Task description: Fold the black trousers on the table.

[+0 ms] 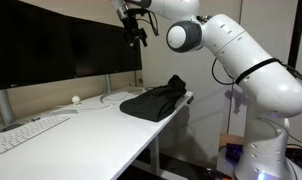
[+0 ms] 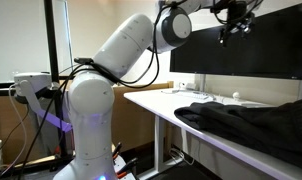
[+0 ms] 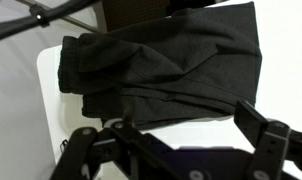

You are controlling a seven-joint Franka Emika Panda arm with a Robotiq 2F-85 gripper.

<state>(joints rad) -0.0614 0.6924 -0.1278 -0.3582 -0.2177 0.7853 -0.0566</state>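
The black trousers [image 1: 156,100] lie loosely folded at the near end of the white table [image 1: 91,125], close beside its edge. They also show in an exterior view [image 2: 251,125] and fill the upper part of the wrist view [image 3: 161,65]. My gripper [image 1: 136,32] hangs high above the table, well clear of the trousers, and shows in front of the monitors in an exterior view [image 2: 234,22]. In the wrist view its two fingers stand wide apart [image 3: 166,122], open with nothing between them.
Dark monitors [image 1: 51,45] stand along the back of the table. A white keyboard [image 1: 26,133] lies at the far end, with a small white object [image 1: 76,99] near the monitor stands. The table edge [image 3: 51,110] runs beside the trousers.
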